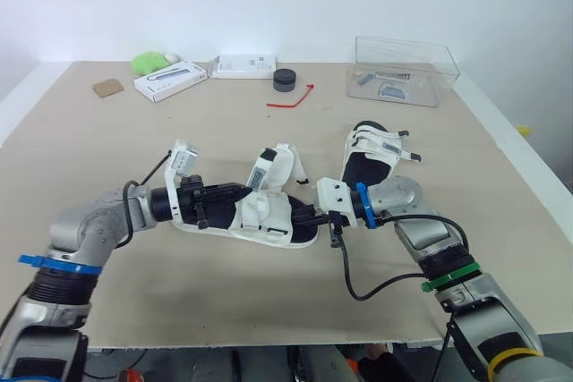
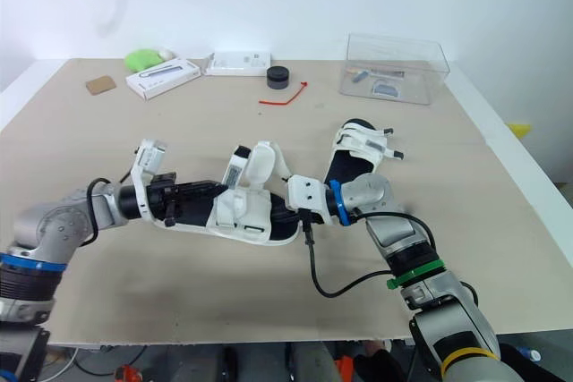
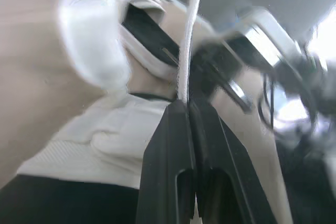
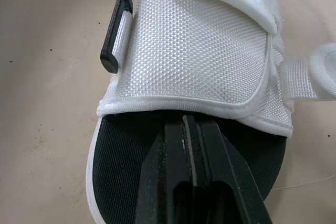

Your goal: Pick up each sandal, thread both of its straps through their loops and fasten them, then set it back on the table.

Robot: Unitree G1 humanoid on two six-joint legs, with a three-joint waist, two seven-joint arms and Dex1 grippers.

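White strap (image 3: pixel 189 40) clamped in left pincer (image 3: pixel 188 104); right pincer (image 4: pixel 193 121) clenched at toe edge of sandal (image 4: pixel 199 51), second sandal (image 1: pixel 372 154) near.

Clear box (image 1: pixel 430 64) contents too small to tell, right arm (image 3: pixel 262 32) blurred, sandal (image 4: pixel 199 45) cropped by edge

Bright, even light is falling from overhead onto the pale table (image 1: pixel 269 310), casting only a soft, narrow shadow under the white sandal (image 1: pixel 269 221). The clear plastic box (image 1: pixel 407 69) at the far side is catching faint glints along its edges. In the left wrist view, everything beyond the dark fingers (image 3: pixel 168 166) of the left gripper (image 3: pixel 189 106) is smearing into blur and a white glare is washing out one side, while the right wrist view is showing the woven strap (image 4: pixel 194 51) crisply and evenly lit.
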